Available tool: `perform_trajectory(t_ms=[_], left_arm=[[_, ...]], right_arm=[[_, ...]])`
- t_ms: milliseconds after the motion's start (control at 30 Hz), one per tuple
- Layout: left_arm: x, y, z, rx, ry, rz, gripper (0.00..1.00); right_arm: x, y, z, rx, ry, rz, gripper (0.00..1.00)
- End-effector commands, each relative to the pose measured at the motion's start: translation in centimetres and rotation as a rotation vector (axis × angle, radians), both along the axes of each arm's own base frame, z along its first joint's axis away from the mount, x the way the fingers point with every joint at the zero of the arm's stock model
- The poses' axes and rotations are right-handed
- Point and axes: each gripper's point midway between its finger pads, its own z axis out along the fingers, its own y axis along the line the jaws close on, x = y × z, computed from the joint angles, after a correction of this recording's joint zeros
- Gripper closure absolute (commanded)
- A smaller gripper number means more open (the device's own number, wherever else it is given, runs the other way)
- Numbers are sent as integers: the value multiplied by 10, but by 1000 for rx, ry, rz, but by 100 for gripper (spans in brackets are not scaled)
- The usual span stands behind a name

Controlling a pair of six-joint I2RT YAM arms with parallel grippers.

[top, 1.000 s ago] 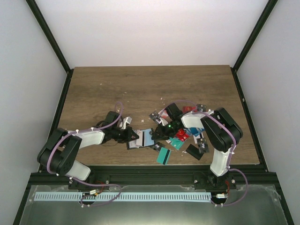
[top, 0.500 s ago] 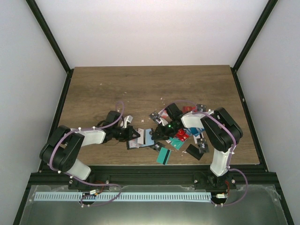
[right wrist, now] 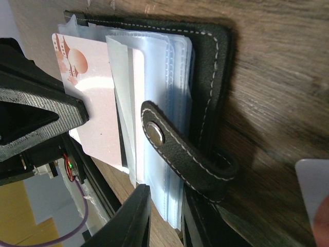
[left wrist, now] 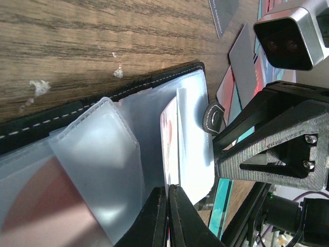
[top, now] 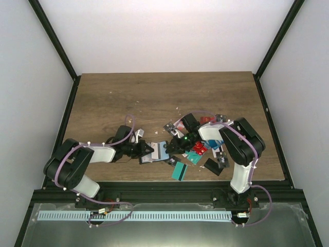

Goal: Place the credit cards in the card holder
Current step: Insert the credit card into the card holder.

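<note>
- Receptacle: card holder (right wrist: 215, 56), a black stitched wallet lying open on the tabletop (top: 154, 98) near its front edge, between the two arms. Clear plastic sleeves (left wrist: 97, 154) are fanned up inside it, and the snap tab (right wrist: 185, 152) lies across the sleeve stack.
- Left arm: left gripper (left wrist: 168, 191), jaws pressed together on the near edge of one white card (left wrist: 174, 134) marked with a red circle. The card's far end sits in among the sleeves. Whether it is inside a pocket or only between two sleeves cannot be told.
- Right arm: right gripper (right wrist: 164, 198), jaws a little apart and clamped across the holder's free edge, with the sleeve stack between them.
- Stock: credit cards (top: 198, 152) in red, teal, black and white, scattered on the tabletop just right of the card holder, beside and under the right arm. None of these is stowed yet.
- Step in hand, as judged: seating the white card in a sleeve.
- Hazard: the card's leading corner may catch a sleeve lip, and a push would then bow the card or crumple the sleeve.
- Hazard: the pinch is thin and edge-on, so the card may pivot or slip from the jaws on meeting resistance.
- Hazard: the push may drag the card holder out of the right jaws.
- Hazard: the two grippers work very near each other, so a small drift could knock them together.
</note>
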Motion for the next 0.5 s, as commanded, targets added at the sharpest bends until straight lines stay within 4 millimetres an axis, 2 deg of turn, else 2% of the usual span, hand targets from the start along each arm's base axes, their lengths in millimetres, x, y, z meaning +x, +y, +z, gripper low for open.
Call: perform_trajectory(t_ms=[0,267,467], left_arm=[[-7,-1,-8,4,26,23,96],[-5,-16,-12,-14,42,34,96],[-7,-18,-15,-8,58,51,96]], right_arm=[[0,4,-7,-5,21,-9,80],[-2,3,-7,-2,42,-25,80],[-2,3,-6,-4,49,-32,80]])
